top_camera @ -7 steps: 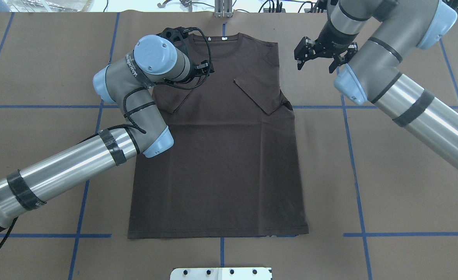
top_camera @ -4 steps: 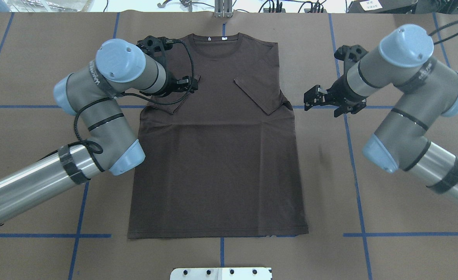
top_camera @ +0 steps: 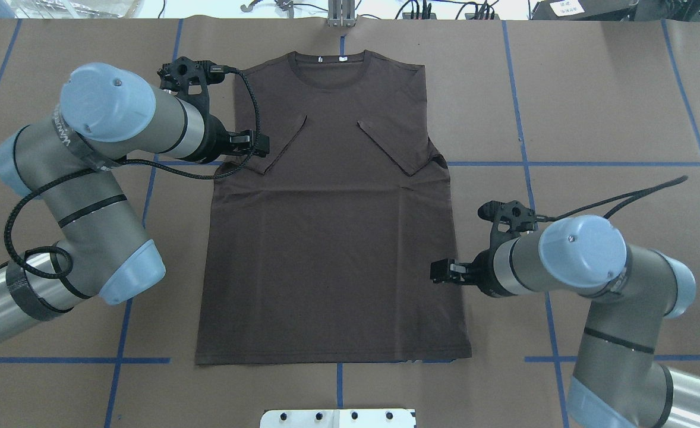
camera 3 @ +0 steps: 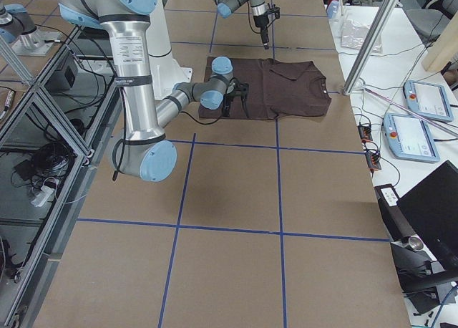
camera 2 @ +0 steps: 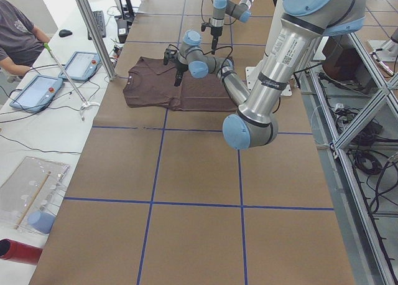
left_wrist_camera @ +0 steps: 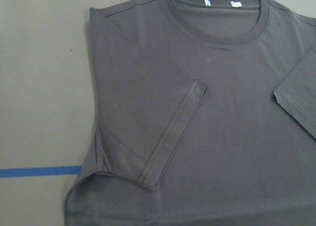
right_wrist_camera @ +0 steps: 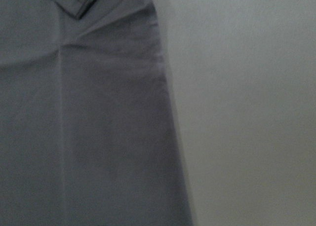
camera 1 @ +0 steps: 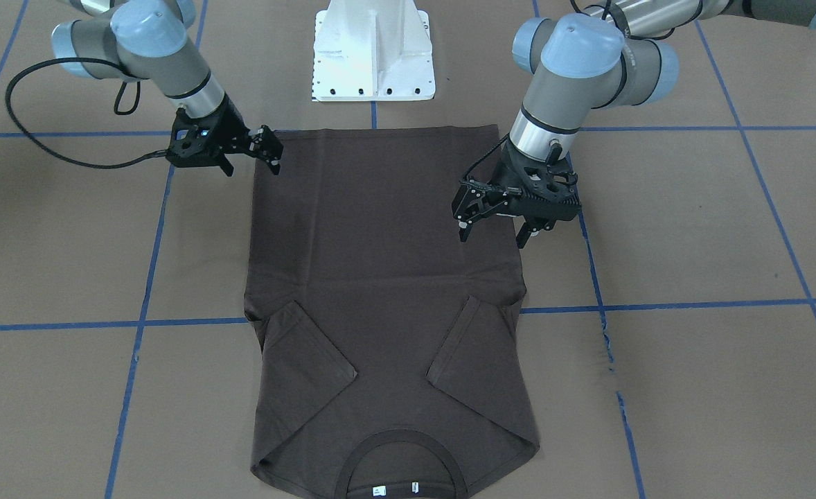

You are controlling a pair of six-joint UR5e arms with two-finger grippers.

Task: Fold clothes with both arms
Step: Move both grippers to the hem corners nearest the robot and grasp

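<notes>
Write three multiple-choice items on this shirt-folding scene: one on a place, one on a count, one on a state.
1. Where does the right claw hang?
A over the collar
B by the shirt's side edge, between sleeve and hem
C beyond the table

2. How many sleeves lie folded onto the chest?
A none
B one
C two

3. The left claw is:
A open and empty
B shut on a sleeve
C shut on the hem

Key:
1 B, the overhead view shows it at that edge.
2 C, both cuffs slant inward over the chest.
3 A, its fingers stand apart with nothing gripped.
</notes>
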